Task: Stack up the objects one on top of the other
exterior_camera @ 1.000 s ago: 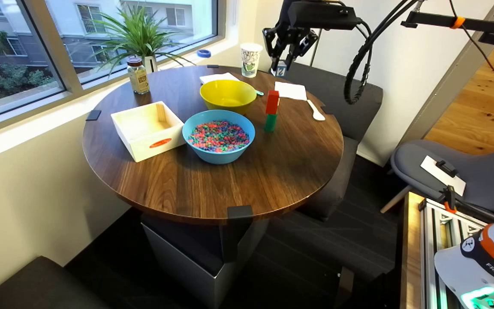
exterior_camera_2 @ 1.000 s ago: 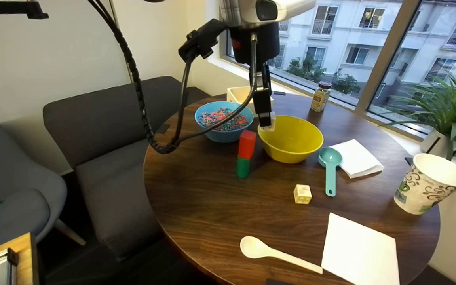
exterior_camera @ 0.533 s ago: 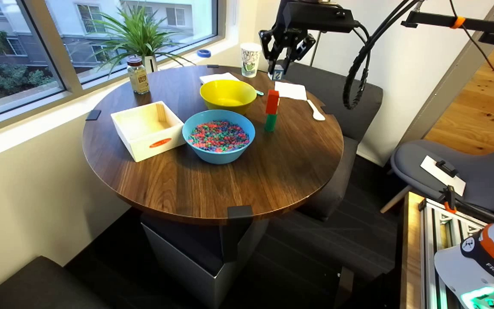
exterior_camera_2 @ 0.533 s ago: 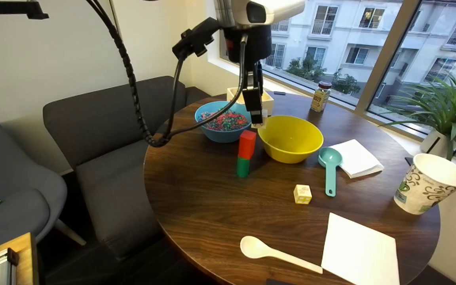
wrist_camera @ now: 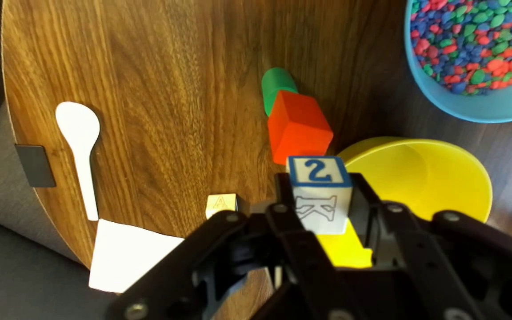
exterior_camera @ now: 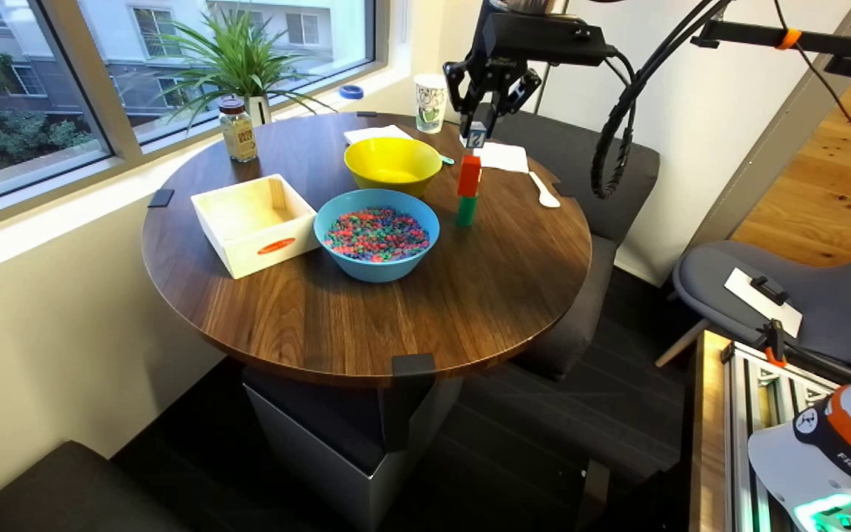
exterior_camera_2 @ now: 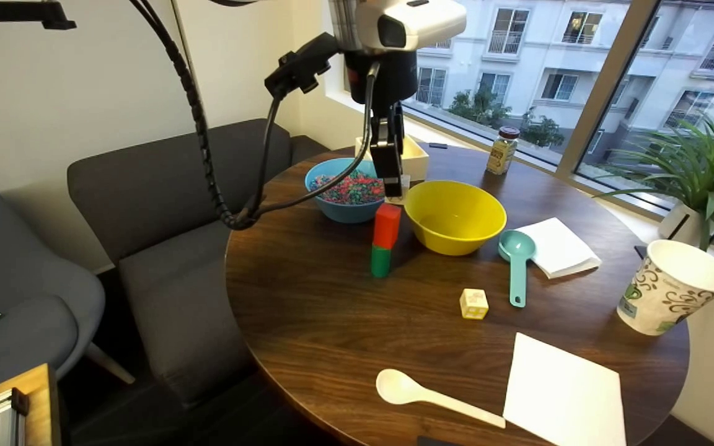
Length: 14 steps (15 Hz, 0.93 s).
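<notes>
1. The tool (wrist_camera: 320, 184) is closed on a letter block (wrist_camera: 320, 198), holding it above the desk (exterior_camera: 307, 318).
2. On the desk, a red block (exterior_camera_2: 386, 227) stands upright on top of a green block (exterior_camera_2: 380, 262).
3. Near them sit a yellow bowl (exterior_camera_2: 455, 223) and a blue bowl (exterior_camera: 374, 272).

- Round brown wood-grained desk (exterior_camera: 322, 318)
- Round yellow bowl (exterior_camera_2: 455, 218) near a round light-blue bowl (exterior_camera: 377, 272) of multicoloured bits (exterior_camera: 377, 235)
- Open, pale wooden box (exterior_camera: 248, 258) with an orange oval (exterior_camera: 276, 246), just beside the light-blue bowl
- Clear jar (exterior_camera_2: 502, 156) with a dark red lid (exterior_camera_2: 509, 132)
- Patterned white paper cup (exterior_camera_2: 667, 294)
- Teal measuring spoon (exterior_camera_2: 517, 272) beside a folded white napkin (exterior_camera_2: 558, 248)
- Cream-coloured spoon (exterior_camera_2: 434, 397) by a square white sheet (exterior_camera_2: 564, 396)
- Spiky green plant (exterior_camera: 239, 74) in a white pot (exterior_camera: 259, 111)
</notes>
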Available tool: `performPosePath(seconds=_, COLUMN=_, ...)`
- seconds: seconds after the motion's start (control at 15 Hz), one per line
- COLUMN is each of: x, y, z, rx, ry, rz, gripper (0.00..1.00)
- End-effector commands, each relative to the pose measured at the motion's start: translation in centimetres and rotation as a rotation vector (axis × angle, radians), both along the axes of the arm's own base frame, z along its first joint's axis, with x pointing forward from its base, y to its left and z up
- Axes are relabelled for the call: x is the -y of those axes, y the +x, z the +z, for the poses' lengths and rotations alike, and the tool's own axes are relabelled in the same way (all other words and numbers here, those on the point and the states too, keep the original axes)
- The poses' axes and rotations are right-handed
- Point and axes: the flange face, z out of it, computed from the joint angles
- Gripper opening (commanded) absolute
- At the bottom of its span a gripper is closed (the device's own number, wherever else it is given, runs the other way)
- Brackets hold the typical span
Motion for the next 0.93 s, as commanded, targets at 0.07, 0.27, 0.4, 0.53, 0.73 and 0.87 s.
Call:
performPosePath(seconds=0.07, x=-0.52, y=-0.33, z=-0.92, rx=-0.030, ry=0.016, rz=-0.021, gripper=0.09)
performPosePath(seconds=0.27, x=-0.46, y=-0.22, z=-1.22, rx=-0.036, ry=0.025, rz=-0.019, gripper=0.09)
performPosePath(seconds=0.4, x=-0.50, y=-0.23, z=-1.36, rx=-0.041, ry=0.026, rz=-0.017, gripper=0.09)
performPosePath(seconds=0.53, x=-0.52, y=-0.25, z=-1.43, rx=-0.048, ry=0.024, rz=-0.016, gripper=0.09)
performPosePath(seconds=0.73, x=-0.54, y=-0.33, z=-1.51, rx=-0.058, ry=0.020, rz=-0.015, gripper=0.09)
performPosePath(seconds=0.87, x=-0.59, y=-0.35, z=-1.55, rx=-0.062, ry=0.022, rz=-0.015, gripper=0.09)
